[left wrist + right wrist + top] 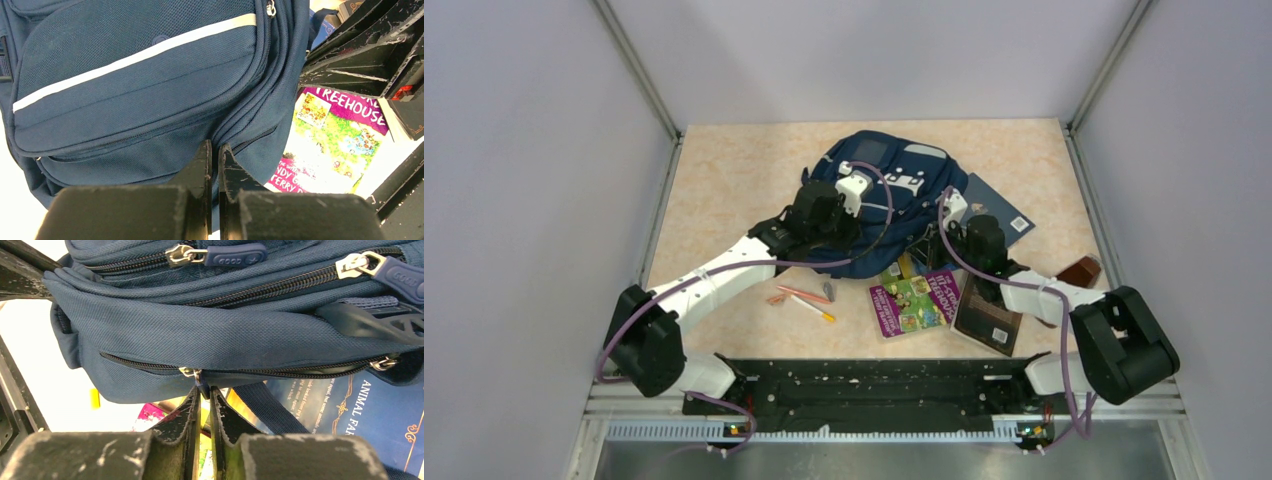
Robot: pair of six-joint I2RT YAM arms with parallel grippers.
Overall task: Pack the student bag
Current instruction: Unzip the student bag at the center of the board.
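The navy-blue student bag (894, 200) lies at the far middle of the table, its zips closed. My left gripper (864, 205) is at its left side. In the left wrist view the gripper (215, 146) is shut on a fold of the bag's fabric (150, 100) near a lower zip seam. My right gripper (942, 222) is at the bag's right side. In the right wrist view the gripper (204, 390) is shut on a small blue zipper pull hanging from the lower pocket zip of the bag (210, 335).
A purple and green Treehouse book (914, 300) lies in front of the bag. A dark blue Animal Farm book (1002, 212) lies at its right. A brown book (989, 315) and a brown object (1082, 270) are near my right arm. Pens (804, 298) lie to the left.
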